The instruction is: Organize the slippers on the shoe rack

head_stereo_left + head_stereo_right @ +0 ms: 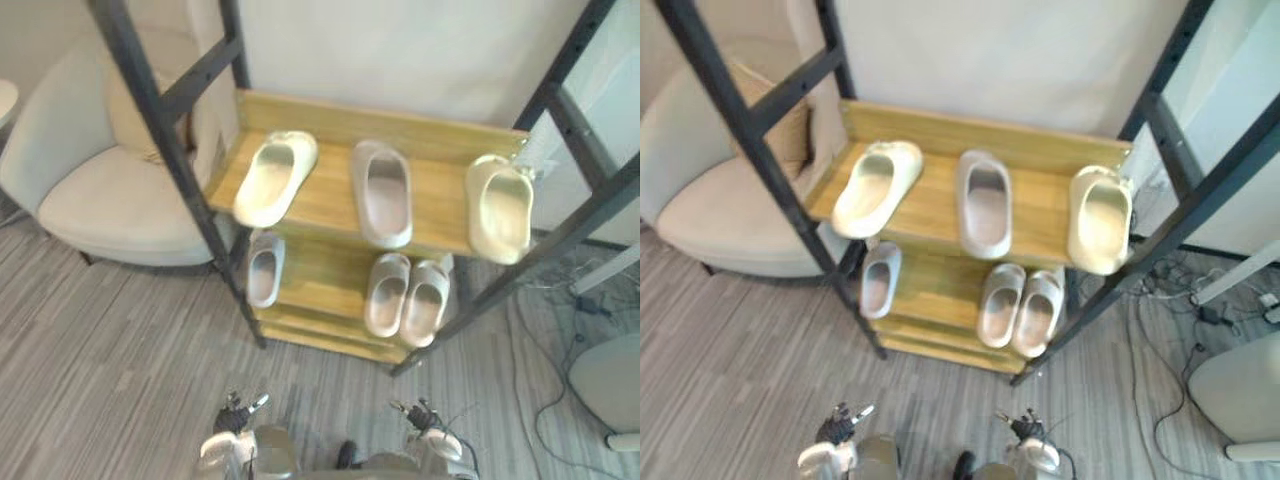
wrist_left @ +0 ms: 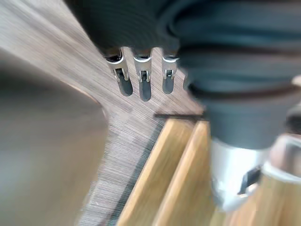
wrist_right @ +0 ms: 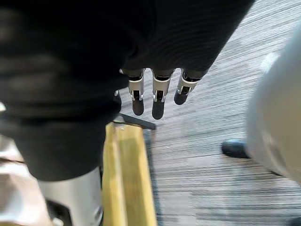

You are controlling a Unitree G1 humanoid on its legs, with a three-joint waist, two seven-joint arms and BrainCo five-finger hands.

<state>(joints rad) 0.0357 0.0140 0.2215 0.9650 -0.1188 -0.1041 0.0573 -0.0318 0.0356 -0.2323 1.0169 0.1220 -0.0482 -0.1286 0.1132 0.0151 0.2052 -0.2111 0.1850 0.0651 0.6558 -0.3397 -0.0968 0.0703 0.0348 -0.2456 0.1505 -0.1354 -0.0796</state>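
Observation:
The shoe rack (image 1: 330, 125) has wooden shelves in a black frame. On its upper shelf lie a cream slipper (image 1: 275, 178) at the left, a grey slipper (image 1: 382, 192) in the middle and a second cream slipper (image 1: 500, 208) at the right, overhanging the front edge. The lower shelf holds one grey slipper (image 1: 264, 268) at the left and a pair of pale slippers (image 1: 405, 296) side by side. My left hand (image 1: 235, 412) and right hand (image 1: 420, 412) hang low in front of the rack, fingers (image 2: 144, 87) straight and empty; the right hand's fingers (image 3: 158, 101) are the same.
A beige armchair (image 1: 100, 190) with a cushion stands just left of the rack. A white chair base (image 1: 610, 385) and loose cables (image 1: 545, 300) lie on the grey wood-look floor to the right. A white wall is behind the rack.

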